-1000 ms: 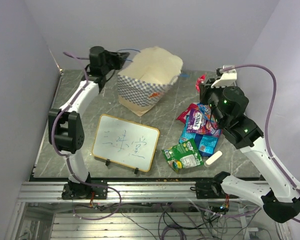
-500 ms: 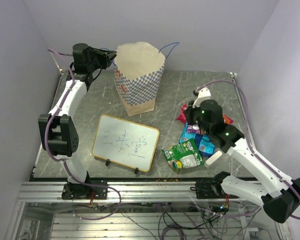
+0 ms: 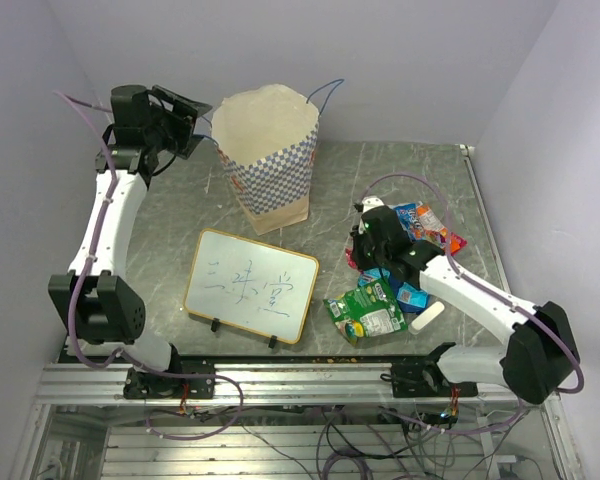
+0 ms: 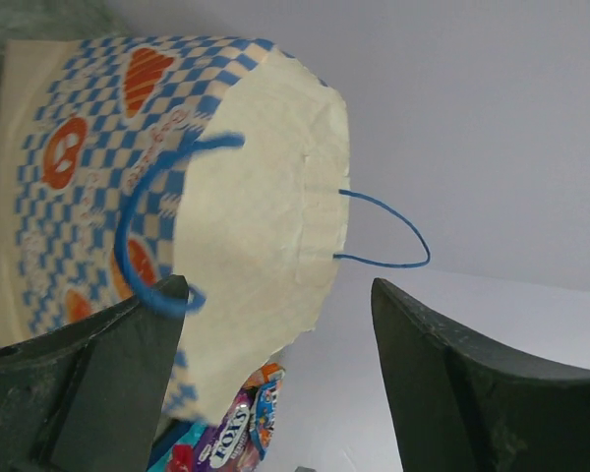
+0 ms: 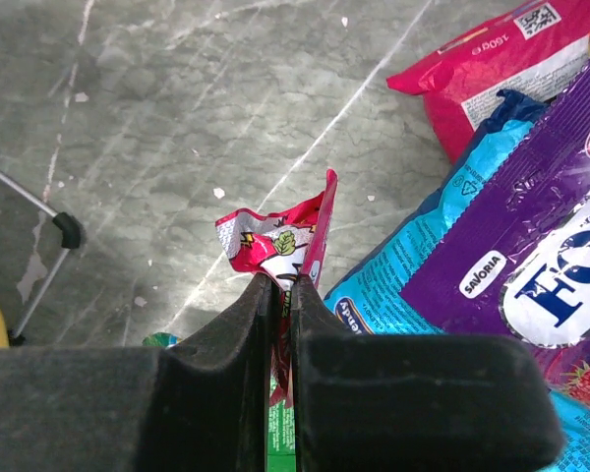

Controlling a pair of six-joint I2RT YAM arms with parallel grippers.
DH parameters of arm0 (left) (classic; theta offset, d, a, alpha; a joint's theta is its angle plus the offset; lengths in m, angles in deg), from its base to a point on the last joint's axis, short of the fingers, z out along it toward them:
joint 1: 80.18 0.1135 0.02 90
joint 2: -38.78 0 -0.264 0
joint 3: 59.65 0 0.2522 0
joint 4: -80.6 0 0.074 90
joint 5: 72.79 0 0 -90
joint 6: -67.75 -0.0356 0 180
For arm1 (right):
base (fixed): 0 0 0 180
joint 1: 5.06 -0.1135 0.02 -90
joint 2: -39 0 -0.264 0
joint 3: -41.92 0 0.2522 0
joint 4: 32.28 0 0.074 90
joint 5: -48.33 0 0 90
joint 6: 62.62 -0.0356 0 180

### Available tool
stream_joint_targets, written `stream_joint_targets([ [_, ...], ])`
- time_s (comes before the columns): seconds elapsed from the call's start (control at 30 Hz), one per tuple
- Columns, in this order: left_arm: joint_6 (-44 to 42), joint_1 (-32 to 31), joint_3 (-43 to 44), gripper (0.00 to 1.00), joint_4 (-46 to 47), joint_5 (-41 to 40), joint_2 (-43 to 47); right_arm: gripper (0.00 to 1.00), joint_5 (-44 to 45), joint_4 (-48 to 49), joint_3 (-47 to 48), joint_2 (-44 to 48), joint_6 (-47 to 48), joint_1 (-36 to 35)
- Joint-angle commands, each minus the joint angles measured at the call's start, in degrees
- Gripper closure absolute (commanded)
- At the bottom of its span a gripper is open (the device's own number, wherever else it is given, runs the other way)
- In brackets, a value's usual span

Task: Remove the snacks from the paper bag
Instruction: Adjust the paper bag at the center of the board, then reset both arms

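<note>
Red crinkly foil, the candy wrapper (image 5: 275, 241), is pinched in the right gripper (image 5: 283, 287). Black fingers are nearly closed on it, and its ragged top pokes out past the tips. Can't tell if it touches the table (image 5: 177, 118), which is grey with a veined stone look and pale scratches.

Just right of the wrapper the other snacks lie in an overlapping heap. A glossy blue-teal packet (image 5: 413, 285) has the purple FOX'S packet (image 5: 551, 265) on top. A magenta-red packet (image 5: 492, 69) lies beyond, cut off by the frame edge. A green strip shows under the fingers, mostly hidden.

From above, the heap sits on the right side of the table. The green packet (image 3: 368, 312) is nearest, flat and shiny. A red-white-orange packet (image 3: 425, 222) lies at the far side. A white eraser (image 3: 427, 317) sits just right of the green one. The right arm covers the middle of the heap.

The left gripper (image 4: 280, 290) has its fingers spread wide with nothing gripped. It is raised at far left, just left of the paper bag (image 3: 270, 160). The bag stands upright at far centre, well apart from the heap. It is matte tan paper with a creased, wavy rim and a blue-white chequered band with orange marks.

A thin blue cord handle (image 4: 138, 226) loops beside one tip of that gripper. It is blurred, so contact can't be told. The far handle (image 4: 393, 231) arcs off the opposite rim. The bag's mouth is open, and its bottom is unseen in any view.

A yellow-framed whiteboard (image 3: 251, 285) with blue writing is propped on black feet, nearer than the bag.
</note>
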Motion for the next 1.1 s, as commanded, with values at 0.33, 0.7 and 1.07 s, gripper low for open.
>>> stream_joint_targets([
  [0.33, -14.02, 0.86, -6.30, 0.00, -21.39, -9.82, 15.12, 0.87, 3.19, 0.35, 1.58, -7.76, -2.83, 0.09],
  [0.7, -40.07, 0.78, -10.38, 0.04, -27.96, 1.13, 35.75, 0.00, 8.21, -20.25, 13.74, 1.79, -9.52, 0.06],
  [1.07, -58.86, -17.04, 8.81, 0.02, -33.96, -5.01, 34.78, 0.00, 16.36, -40.89, 34.94, 16.74, -6.76, 0.07],
])
